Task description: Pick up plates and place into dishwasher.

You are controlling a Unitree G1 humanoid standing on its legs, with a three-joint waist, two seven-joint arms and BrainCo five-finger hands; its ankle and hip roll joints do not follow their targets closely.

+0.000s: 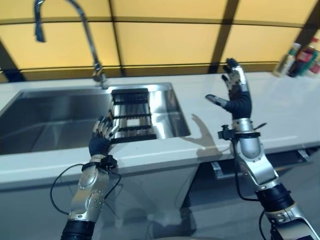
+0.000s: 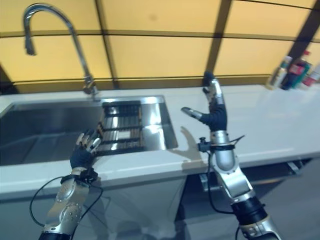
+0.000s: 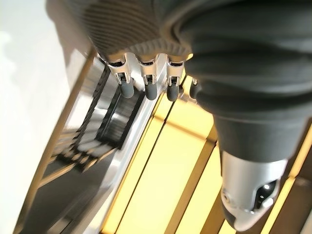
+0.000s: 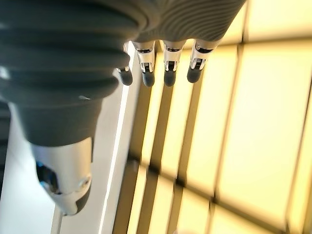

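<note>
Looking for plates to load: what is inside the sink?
Inside the sink sits a dark slatted rack at its right end; no plates visible. The left hand covers the rack's near corner.

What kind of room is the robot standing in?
It looks like a kitchen. There is a shiny metal sink with a tall curved tap set into a long white counter, a dark rack lying in the sink, and some bottles at the far end.

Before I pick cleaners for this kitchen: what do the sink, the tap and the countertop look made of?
The sink looks like brushed stainless steel: grey, with soft streaked reflections. The tap seems polished or chromed metal, judging by its bright highlights. The countertop is white, smooth and slightly glossy; stone, composite or laminate, I can't tell.
</note>
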